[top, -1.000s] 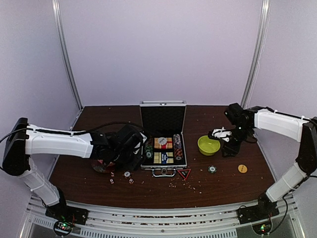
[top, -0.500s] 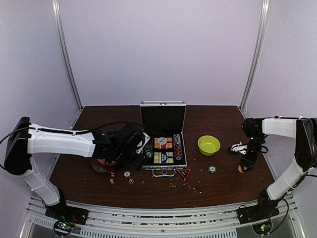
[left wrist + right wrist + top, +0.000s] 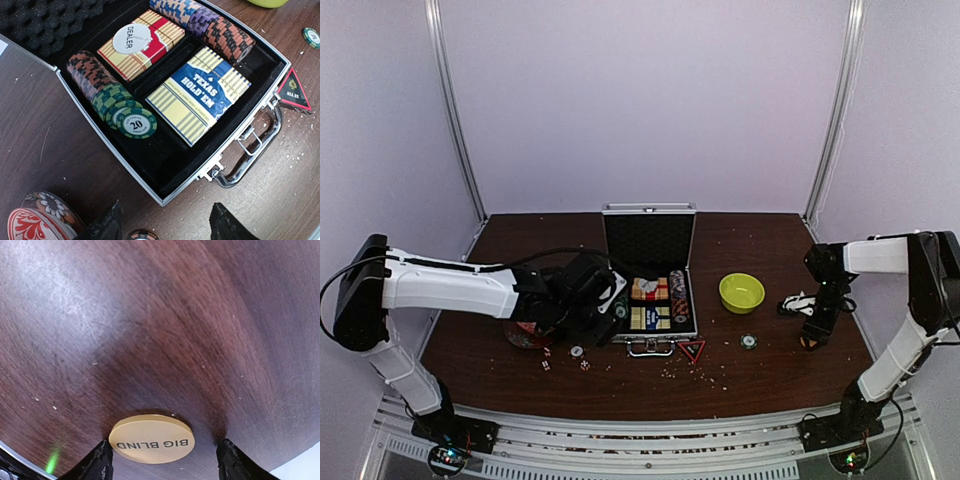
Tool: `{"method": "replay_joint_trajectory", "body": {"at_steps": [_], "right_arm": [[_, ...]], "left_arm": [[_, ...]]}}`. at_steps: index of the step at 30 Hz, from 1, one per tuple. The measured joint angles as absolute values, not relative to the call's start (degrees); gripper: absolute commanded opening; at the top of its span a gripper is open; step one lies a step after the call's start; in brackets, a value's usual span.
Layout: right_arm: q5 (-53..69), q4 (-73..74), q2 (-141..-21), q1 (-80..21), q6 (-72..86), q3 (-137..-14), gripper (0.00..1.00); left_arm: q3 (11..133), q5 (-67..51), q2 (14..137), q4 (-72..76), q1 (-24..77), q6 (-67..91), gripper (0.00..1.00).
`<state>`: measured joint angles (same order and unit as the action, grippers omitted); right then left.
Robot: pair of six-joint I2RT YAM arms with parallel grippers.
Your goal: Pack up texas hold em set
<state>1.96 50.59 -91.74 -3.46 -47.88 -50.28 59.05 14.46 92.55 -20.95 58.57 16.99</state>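
**Two grippers spread, case lying open at centre**

Two arms are seen over a dark brown wooden table (image 3: 720,240). At the centre of the overhead view, the square silver aluminium case (image 3: 650,300) lies open, its black foam-lined lid raised toward the back wall. In the left wrist view, a row of striped poker chips (image 3: 107,97) is seated along the case's left channel, ending in a green chip marked 20, and a second row (image 3: 210,25) fills the upper right channel. Between the rows lie a tan and red card deck (image 3: 142,42), topped by a round white DEALER button (image 3: 131,37), and a tan and blue TEXAS HOLD'EM deck (image 3: 200,100).

The left gripper (image 3: 162,225) is held released at the bottom of that frame, just outside the case's near left corner; nothing is grasped. A round red floral tin (image 3: 35,220) shows at lower left, and a triangular red ALL IN button (image 3: 292,92) lies on the table at right, beside the handle.

In the right wrist view, the right gripper (image 3: 165,460) is spread, its fingers straddling a round tan BIG BLIND button (image 3: 151,438) lying flat on the wood; contact cannot be told. A lime-green bowl (image 3: 741,292) sits right of the case.
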Motion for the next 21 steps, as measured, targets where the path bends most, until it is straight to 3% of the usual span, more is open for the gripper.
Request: {"method": "replay_joint_trajectory", "body": {"at_steps": [13, 21], "right_arm": [[3.0, 50.0, -91.3, -3.5, -47.8, -49.5, 0.61], [3.6, 48.6, -89.2, -4.5, -47.2, -47.5, 0.50]], "left_arm": [[59.0, 14.1, 93.6, -20.5, 58.6, 17.0, 0.61], [59.0, 14.1, 93.6, -20.0, 58.6, 17.0, 0.61]]}}
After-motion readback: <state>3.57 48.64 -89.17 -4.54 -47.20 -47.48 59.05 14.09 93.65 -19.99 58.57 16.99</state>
